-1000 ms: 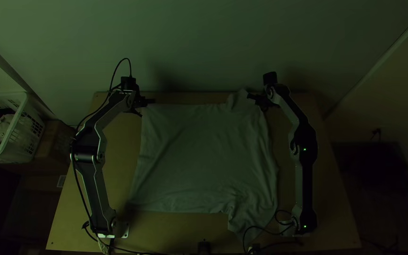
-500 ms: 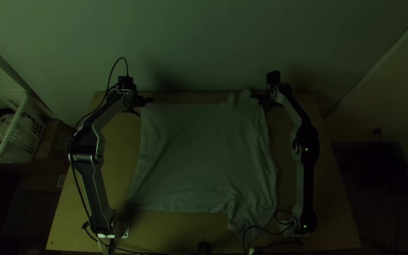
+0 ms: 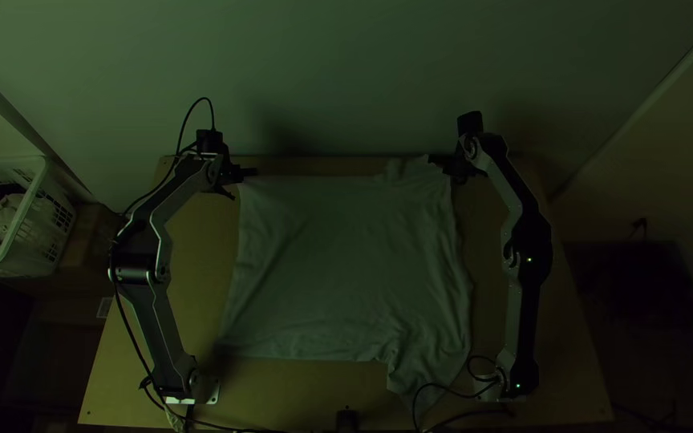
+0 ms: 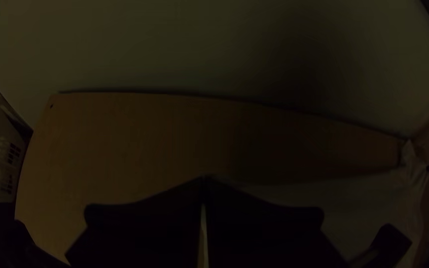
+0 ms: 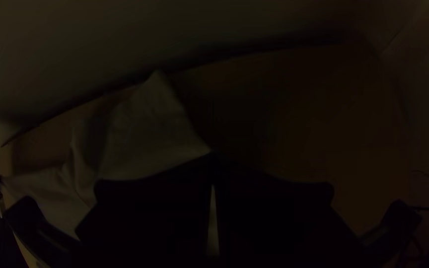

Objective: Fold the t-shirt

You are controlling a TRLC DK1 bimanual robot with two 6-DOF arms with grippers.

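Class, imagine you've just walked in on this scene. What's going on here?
Two robot arms are at work on a T-shirt, which lies spread on the table, a bit rumpled toward the near right. The left gripper is at its far left corner and the right gripper by the far right sleeve, both with fingers closed. Both pinch the cloth. The shirt still needs folding.
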